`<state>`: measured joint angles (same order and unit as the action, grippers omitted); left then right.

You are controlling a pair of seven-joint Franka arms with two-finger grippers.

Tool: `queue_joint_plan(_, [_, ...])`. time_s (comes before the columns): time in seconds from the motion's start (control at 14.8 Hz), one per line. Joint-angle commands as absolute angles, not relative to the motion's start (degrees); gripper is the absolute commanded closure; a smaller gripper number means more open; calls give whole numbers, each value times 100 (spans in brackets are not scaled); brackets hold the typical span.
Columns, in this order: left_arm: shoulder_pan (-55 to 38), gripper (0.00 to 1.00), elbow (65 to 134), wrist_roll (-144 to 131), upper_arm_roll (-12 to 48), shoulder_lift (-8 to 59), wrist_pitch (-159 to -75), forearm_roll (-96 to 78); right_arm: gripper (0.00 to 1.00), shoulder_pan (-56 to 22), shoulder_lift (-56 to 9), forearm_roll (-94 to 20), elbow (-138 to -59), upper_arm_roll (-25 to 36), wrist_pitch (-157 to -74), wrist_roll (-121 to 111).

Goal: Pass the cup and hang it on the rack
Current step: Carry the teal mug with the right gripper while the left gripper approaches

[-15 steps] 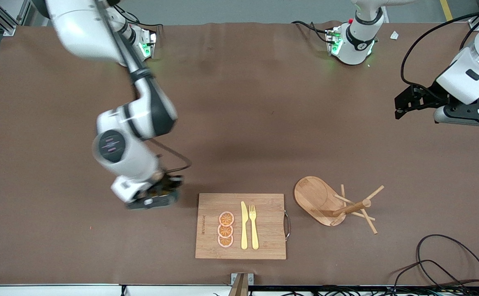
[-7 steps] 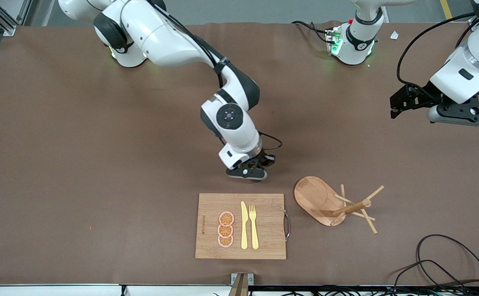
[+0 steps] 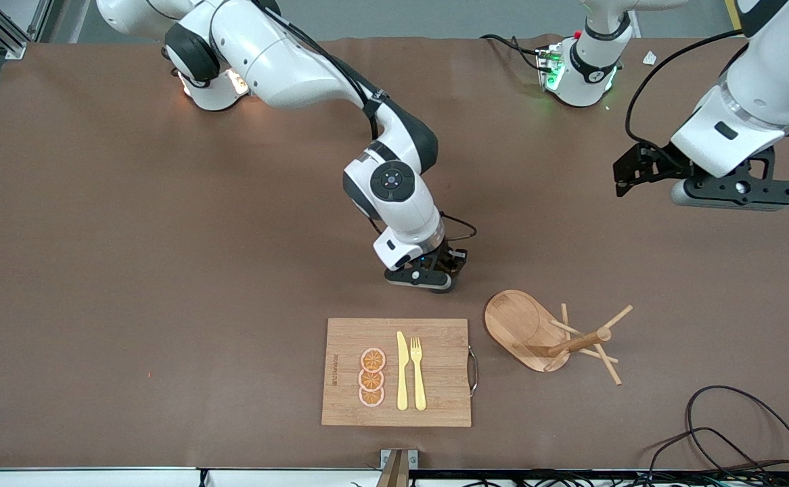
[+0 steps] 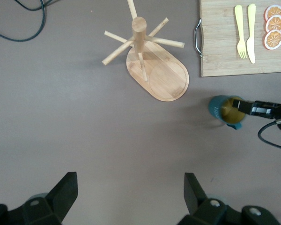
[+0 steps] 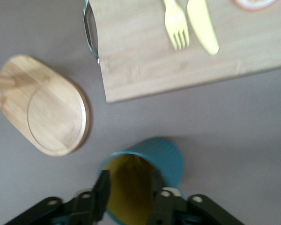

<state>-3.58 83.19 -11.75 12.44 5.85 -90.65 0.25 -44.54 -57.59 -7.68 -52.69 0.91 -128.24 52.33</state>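
The dark teal cup (image 5: 152, 164) with its yellowish inside is being let go by my right gripper (image 3: 428, 279), whose fingers (image 5: 103, 190) open at its rim. It stands on bare table beside the rack's base and the board's handle end. The cup also shows in the left wrist view (image 4: 221, 107); the front view hides it under the gripper. The wooden rack (image 3: 550, 335) stands upright with its oval base, post and pegs (image 4: 139, 35). My left gripper (image 3: 736, 195) is open and empty (image 4: 129, 197), high over the table at the left arm's end.
A bamboo cutting board (image 3: 442, 379) holds a yellow knife (image 3: 402, 370), a fork (image 3: 418, 372) and orange slices (image 3: 371, 377); its metal handle (image 3: 474, 368) faces the rack. A black cable (image 3: 739, 433) loops near the table's front corner at the left arm's end.
My right arm swung from the right arm's end to the middle with the cup, ending close to the rack's base. My left gripper drifted a little toward the middle.
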Motion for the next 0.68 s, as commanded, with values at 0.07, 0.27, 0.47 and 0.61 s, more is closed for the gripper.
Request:
queue_joint_plan(0.07, [-614,0,8244,-1598,1239,825,-9079,-18,0,-3756,-5239,-659,-5300,88,-11973,5090])
queue_joint_plan(0.27, [-1097,0,8244,-2545,1230,1150,-9465,88,0,-2982,-4582,-712,-5309,97,-10956,3713])
queue_joint_plan(0.47, [-1589,0,8253,-3575,1239,1467,-9904,359,0,-2200,-3992,-615,-5465,158,-10126,3490])
queue_joint_plan(0.61, [-2090,0,8305,-4189,1239,1643,-10089,815,0,-1803,-3649,-345,-5790,167,-10142,2982])
